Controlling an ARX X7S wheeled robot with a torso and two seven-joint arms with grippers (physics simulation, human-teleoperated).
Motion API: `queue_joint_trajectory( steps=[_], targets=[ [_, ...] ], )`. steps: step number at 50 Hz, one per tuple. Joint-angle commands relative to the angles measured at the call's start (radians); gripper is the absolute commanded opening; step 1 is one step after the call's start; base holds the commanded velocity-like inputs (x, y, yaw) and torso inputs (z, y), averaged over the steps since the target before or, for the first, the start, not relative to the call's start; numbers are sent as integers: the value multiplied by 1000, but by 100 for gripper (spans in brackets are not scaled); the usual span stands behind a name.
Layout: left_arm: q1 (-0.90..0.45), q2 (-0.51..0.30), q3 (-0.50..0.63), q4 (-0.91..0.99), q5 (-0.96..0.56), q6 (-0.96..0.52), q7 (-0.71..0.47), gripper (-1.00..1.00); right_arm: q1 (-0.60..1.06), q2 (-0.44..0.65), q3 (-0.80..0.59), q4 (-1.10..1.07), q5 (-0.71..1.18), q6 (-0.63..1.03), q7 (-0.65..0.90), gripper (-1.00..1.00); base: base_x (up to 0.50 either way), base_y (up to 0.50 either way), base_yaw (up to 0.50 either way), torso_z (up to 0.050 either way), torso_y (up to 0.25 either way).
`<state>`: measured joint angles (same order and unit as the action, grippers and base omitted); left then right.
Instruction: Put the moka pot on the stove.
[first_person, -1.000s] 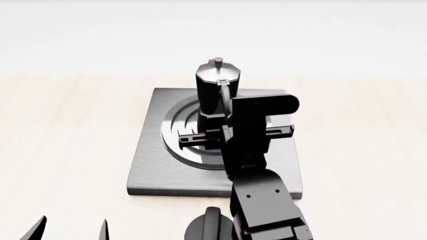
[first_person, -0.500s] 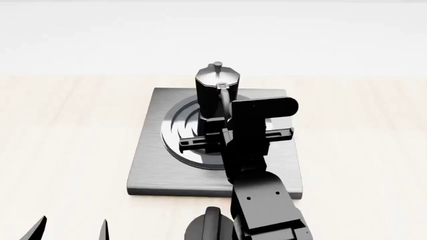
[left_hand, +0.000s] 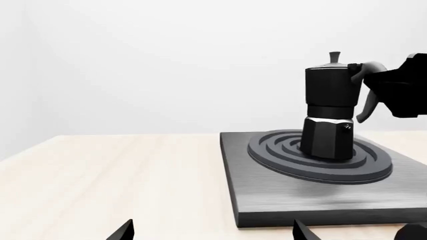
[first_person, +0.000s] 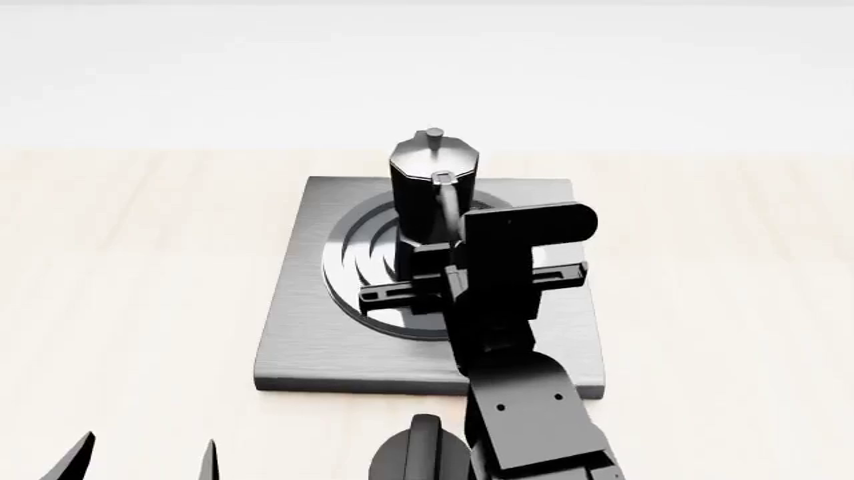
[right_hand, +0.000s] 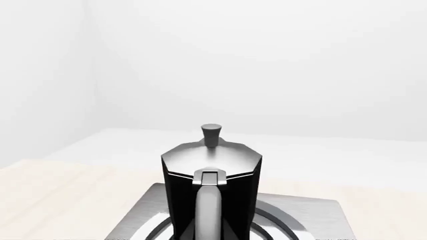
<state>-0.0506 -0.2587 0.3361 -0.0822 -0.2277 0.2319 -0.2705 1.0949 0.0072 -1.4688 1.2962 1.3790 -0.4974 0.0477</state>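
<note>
Pot (first_person: 434, 195) upright on stove (first_person: 304, 320) burner rings, axis vertical, directly ahead of right fingers (left_hand: 373, 80) at its handle, grip state unclear; left fingers (first_person: 140, 462) spread, well back over worktop (first_person: 134, 260).

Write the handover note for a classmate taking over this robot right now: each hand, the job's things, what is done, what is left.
Right hand: at the moka pot's handle; whether it grips cannot be told.
Left hand: low, near the table's front edge, open, holding nothing.
Moka pot: upright on the ring burner of the stove.
Done: pot is on the stove.
Left: free the right hand if gripping, then back it away.
</note>
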Motion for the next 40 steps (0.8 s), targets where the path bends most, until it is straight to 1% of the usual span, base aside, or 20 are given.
queue_joint_trajectory(
  steps=[1,6,10,22,23,34,40],
  targets=[
    [-1,1,1,-7,-18,18,20,100,-46,-7,15,12,-27,7,-6,-100,0,0,0,0,0],
    [-1,0,2,-8,-17,20,18,100,-53,-7,63,12,-71,13,-10,-100,2,1,2,0,0],
    [-2,-1,4,-9,-18,23,17,100,-57,-7,74,12,-82,8,-14,-100,0,1,1,0,0],
    [-3,-3,7,-10,-19,26,12,100,-60,-7,28,12,-53,-11,-11,-100,2,0,2,0,0],
    [-3,-3,7,-10,-19,26,12,100,-62,-7,28,12,-57,-12,-9,100,0,3,3,0,0],
    [-4,-5,10,-11,-21,30,9,100,-77,-7,79,12,-110,-1,-18,100,0,0,0,0,0],
    [-4,-6,13,-12,-23,32,9,100,-73,-7,55,11,-95,-16,-24,100,0,0,0,0,0]
  ],
)
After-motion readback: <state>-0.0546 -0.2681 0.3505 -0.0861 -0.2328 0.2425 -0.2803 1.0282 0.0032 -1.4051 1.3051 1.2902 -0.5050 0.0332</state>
